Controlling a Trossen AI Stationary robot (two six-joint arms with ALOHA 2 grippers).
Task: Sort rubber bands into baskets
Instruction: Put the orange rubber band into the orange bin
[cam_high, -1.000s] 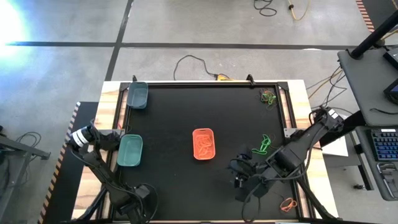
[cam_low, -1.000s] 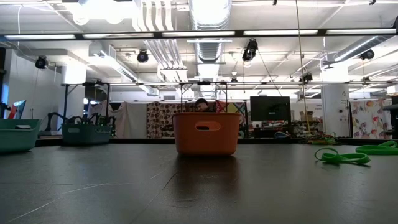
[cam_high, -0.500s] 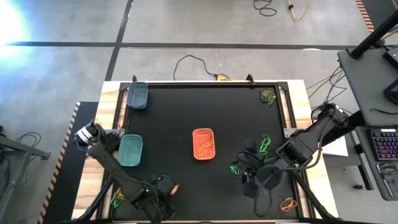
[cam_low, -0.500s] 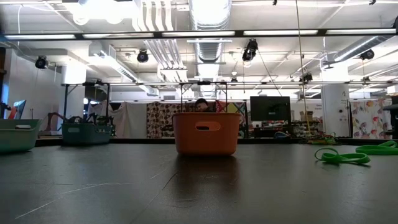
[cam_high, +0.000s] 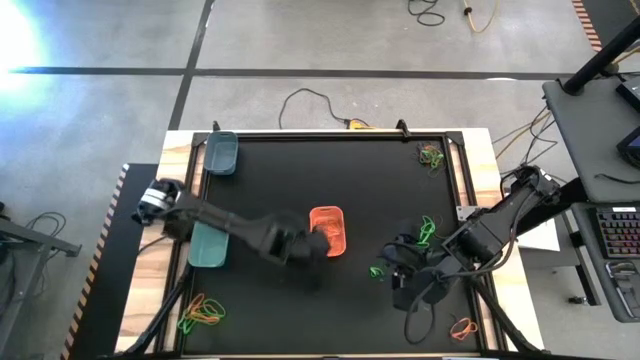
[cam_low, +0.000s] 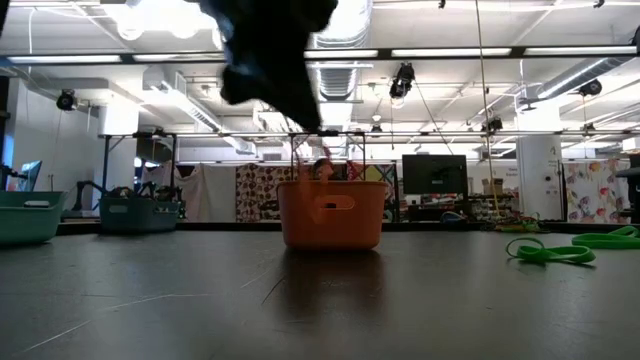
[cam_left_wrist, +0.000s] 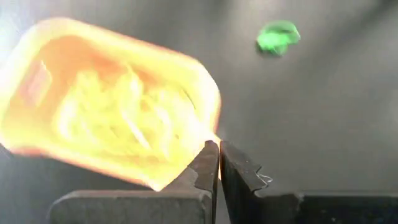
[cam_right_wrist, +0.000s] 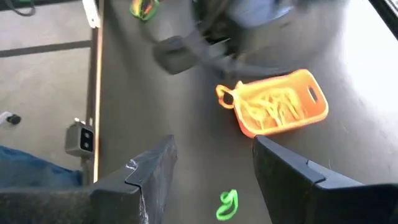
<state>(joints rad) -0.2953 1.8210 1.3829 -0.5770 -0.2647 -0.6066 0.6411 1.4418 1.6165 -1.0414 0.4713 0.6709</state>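
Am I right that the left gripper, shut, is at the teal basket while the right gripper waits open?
Not quite: the high view shows the shut left gripper at the orange basket, not the teal one. The right gripper does wait open.

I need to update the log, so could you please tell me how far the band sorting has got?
Done: orange bands lie in the orange basket. In hand: the left tool, shut, carries an orange band to it. Left: loose green bands and piles at the corners; the right tool waits open.
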